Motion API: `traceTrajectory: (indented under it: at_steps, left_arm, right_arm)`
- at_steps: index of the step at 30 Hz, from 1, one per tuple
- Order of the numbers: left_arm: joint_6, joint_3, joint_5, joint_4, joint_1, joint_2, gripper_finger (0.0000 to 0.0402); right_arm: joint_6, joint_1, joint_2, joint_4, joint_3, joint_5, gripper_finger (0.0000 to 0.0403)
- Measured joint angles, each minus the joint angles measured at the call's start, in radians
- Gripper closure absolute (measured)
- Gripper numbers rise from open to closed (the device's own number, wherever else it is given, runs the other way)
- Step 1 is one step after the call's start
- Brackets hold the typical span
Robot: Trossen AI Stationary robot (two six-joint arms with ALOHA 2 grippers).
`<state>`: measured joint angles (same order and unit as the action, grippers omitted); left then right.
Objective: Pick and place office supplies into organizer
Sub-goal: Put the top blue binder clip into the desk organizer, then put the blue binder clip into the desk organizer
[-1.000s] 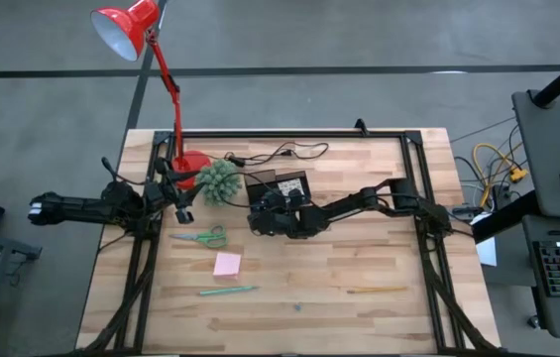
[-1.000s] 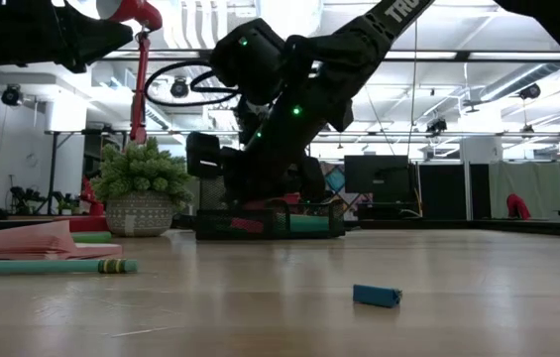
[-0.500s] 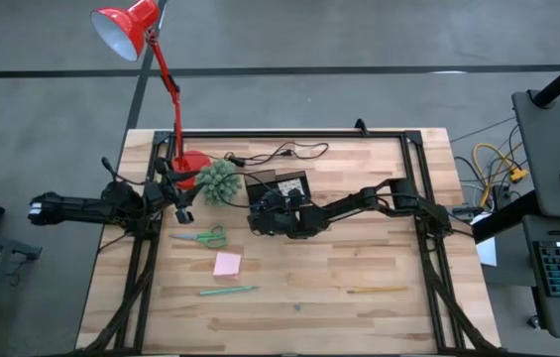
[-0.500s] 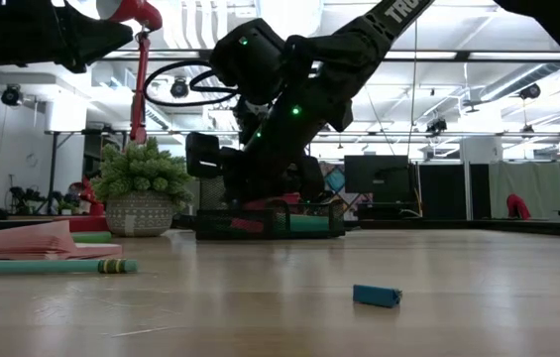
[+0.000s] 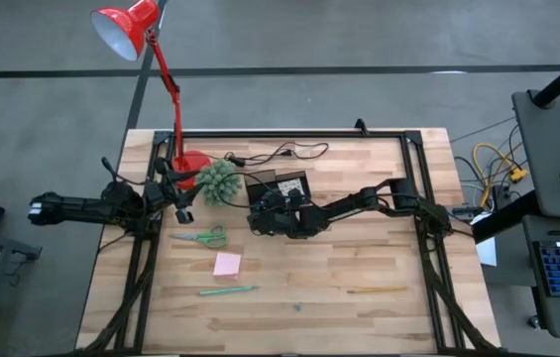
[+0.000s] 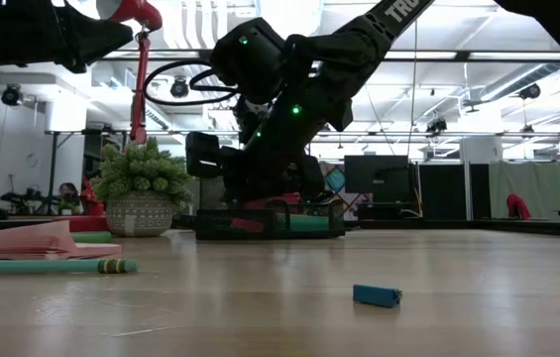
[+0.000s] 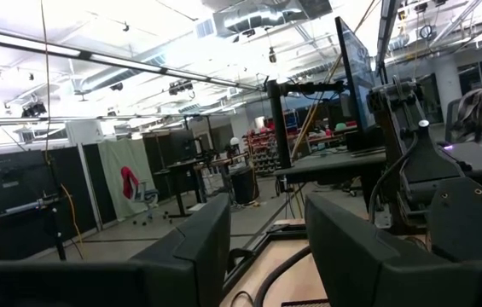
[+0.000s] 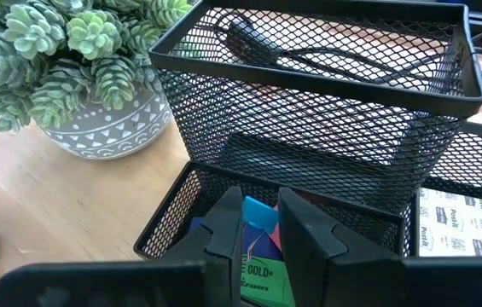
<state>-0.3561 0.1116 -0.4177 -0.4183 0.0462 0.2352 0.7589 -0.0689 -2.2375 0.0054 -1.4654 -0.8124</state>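
My right gripper (image 8: pixel 259 223), fingers slightly apart, holds a small blue object above the organizer (image 8: pixel 309 128). The pink pad (image 5: pixel 227 263), at 7 o'clock from it, seems light; I would pinch its edges.

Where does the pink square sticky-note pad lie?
High view: the pink square sticky-note pad lies on the wooden table, between the green-handled scissors and the slim green pen.

My left gripper's fingers (image 7: pixel 198 247) sit apart, nothing between them; beyond, a black cable (image 7: pixel 270 273) on the table (image 7: pixel 287 277).
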Motion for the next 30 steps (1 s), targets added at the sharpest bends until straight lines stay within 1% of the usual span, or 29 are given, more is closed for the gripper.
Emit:
traceTrajectory:
  at_steps: [17,26,30]
  left_arm:
    - [0.0,0.0,0.0,0.0,0.0,0.0,0.0262]
    - [0.0,0.0,0.0,0.0,0.0,0.0,0.0262]
    - [0.0,0.0,0.0,0.0,0.0,0.0,0.0262]
  right_arm:
    - [0.0,0.0,0.0,0.0,0.0,0.0,0.0346]
    - [0.0,0.0,0.0,0.0,0.0,0.0,0.0298]
    - [0.0,0.0,0.0,0.0,0.0,0.001,0.0285]
